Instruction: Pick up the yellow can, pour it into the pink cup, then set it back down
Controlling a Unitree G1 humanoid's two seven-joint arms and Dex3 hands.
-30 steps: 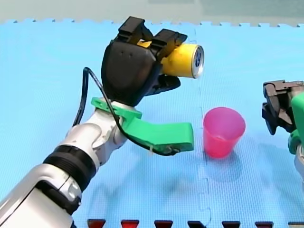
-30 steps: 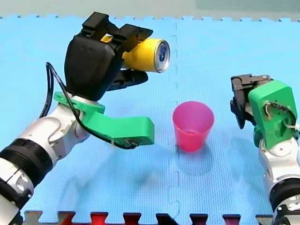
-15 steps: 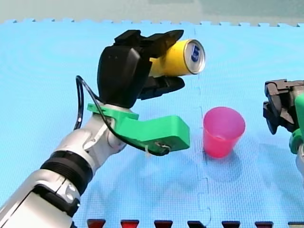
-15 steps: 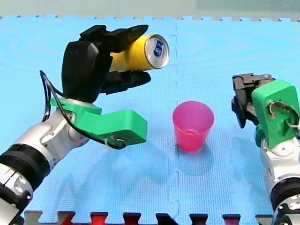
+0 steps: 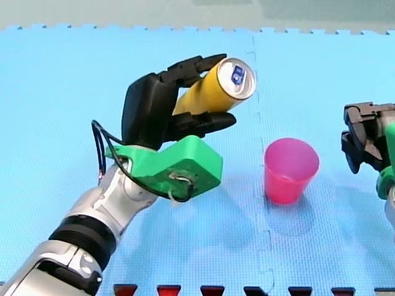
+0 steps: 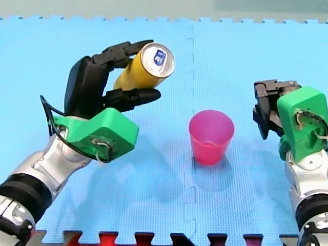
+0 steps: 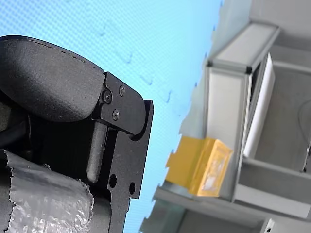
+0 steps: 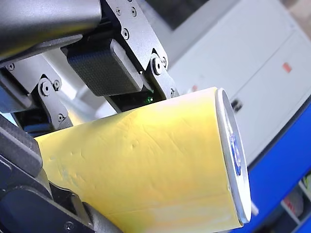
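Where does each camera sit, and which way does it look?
First head view: on the head, facing forward and down at the mat; shows left hand holding the tilted can, cup, right hand at right.
Second head view: beside it, same scene.
First wrist view: at a wrist, past a black hand casing toward a yellow box.
Second wrist view: at the left wrist, close on the can, shared with the head views.

1 yellow can [image 5: 213,85], 1 pink cup [image 5: 289,171]
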